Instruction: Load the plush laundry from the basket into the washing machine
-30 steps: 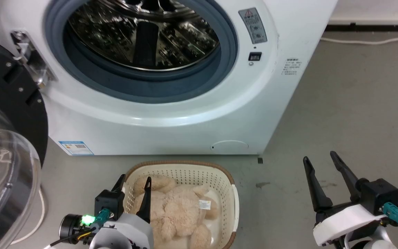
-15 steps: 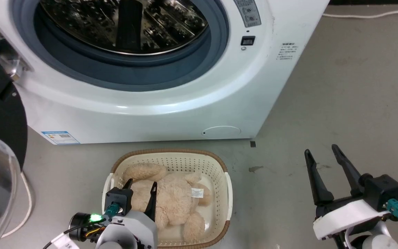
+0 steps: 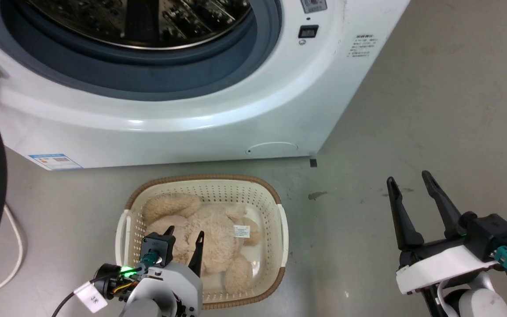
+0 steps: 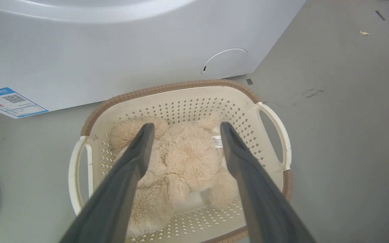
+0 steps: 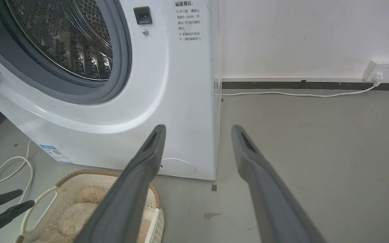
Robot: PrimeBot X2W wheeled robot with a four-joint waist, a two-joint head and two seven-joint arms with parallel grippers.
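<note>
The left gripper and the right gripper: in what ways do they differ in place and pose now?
The left gripper is over the basket, its fingers pointing at the plush laundry; the right gripper is over the floor, right of the basket. In its wrist view the left gripper frames the plush laundry; the right gripper faces a corner of the washing machine. Both are open and hold nothing.

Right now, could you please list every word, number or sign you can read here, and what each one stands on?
"3K" (roughly): paper slip at the head view's lower left.
"温馨提示:" (probably): heading of the notice on the washer; the lines under it are too small to read.
Blue label with a QR code, low on the washer: too small.
White tag on the toy: too small.
</note>
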